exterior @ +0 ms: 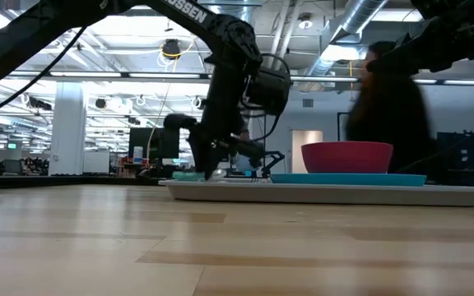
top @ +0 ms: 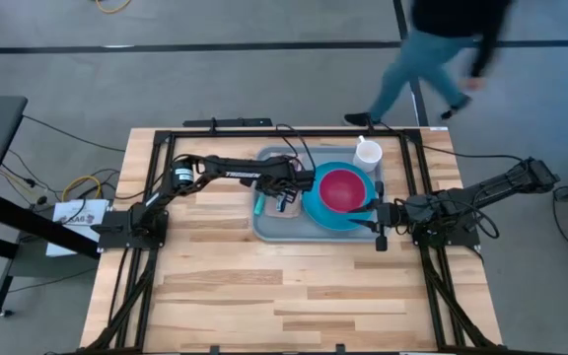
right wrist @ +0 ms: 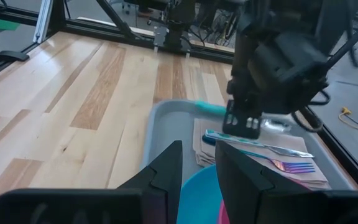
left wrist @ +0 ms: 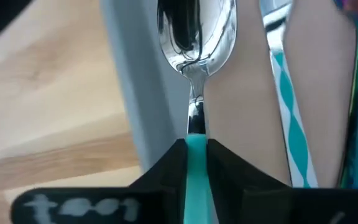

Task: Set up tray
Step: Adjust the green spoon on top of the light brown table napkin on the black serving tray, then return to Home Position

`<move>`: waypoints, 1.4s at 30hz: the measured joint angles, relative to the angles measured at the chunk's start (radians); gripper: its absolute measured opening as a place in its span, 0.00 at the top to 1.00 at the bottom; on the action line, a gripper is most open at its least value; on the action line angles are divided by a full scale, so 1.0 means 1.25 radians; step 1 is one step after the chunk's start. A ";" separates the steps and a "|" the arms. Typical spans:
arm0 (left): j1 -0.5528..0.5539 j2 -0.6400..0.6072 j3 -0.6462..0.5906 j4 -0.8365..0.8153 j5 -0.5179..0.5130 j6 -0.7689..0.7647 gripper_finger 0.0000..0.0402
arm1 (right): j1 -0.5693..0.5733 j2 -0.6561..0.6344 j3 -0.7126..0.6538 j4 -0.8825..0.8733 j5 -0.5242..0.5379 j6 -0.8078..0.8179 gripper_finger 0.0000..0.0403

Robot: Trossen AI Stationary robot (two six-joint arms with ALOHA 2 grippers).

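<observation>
The grey-blue tray (top: pixel 264 229) (exterior: pixel 336 192) lies mid-table. On it sit a blue plate (top: pixel 316 212) with a pink bowl (top: pixel 341 188), and a tan napkin (right wrist: pixel 263 157) bearing a teal-handled utensil (right wrist: pixel 253 147) and an iridescent fork (right wrist: pixel 293 166). My left gripper (top: pixel 282 200) (exterior: pixel 212 170) stands over the tray's left part, shut on a teal-handled spoon (left wrist: pixel 196 31). My right gripper (top: pixel 379 215) (right wrist: pixel 199 168) hovers at the plate's right edge (right wrist: pixel 197 196), its fingers a narrow gap apart. My left gripper pinches the spoon's teal handle (left wrist: pixel 196 152) between its two fingers (left wrist: pixel 166 171), near the metal neck. It comes from above, pointing down, with the fingers across the handle. The spoon lies about level along the napkin's edge, low over the tray; whether it rests there I cannot tell.
A white cup (top: pixel 367 154) stands in the tray's far right corner. A black frame (top: pixel 225 125) borders the table. A person (top: pixel 442 49) (exterior: pixel 385 107) walks past the far edge. Bare wood (top: pixel 264 296) spreads toward the near side.
</observation>
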State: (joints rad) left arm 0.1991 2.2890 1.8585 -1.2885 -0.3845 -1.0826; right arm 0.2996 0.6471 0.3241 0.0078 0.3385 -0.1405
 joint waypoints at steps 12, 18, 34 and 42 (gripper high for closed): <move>0.008 -0.002 0.066 0.023 -0.004 -0.145 0.94 | 0.000 0.000 0.000 0.000 0.000 0.001 0.77; 0.010 0.005 0.066 0.042 0.000 -0.157 0.88 | 0.000 0.000 0.000 0.000 0.000 0.001 0.77; 0.010 0.005 0.066 0.067 -0.019 -0.135 0.82 | 0.000 0.000 0.000 0.000 0.000 0.001 0.77; 0.010 0.005 0.066 0.068 -0.035 -0.107 0.80 | 0.000 0.000 0.000 0.000 0.000 0.001 0.77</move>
State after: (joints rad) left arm 0.2115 2.2951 1.9411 -1.2030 -0.4278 -1.2168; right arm 0.2996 0.6472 0.3241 0.0076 0.3382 -0.1398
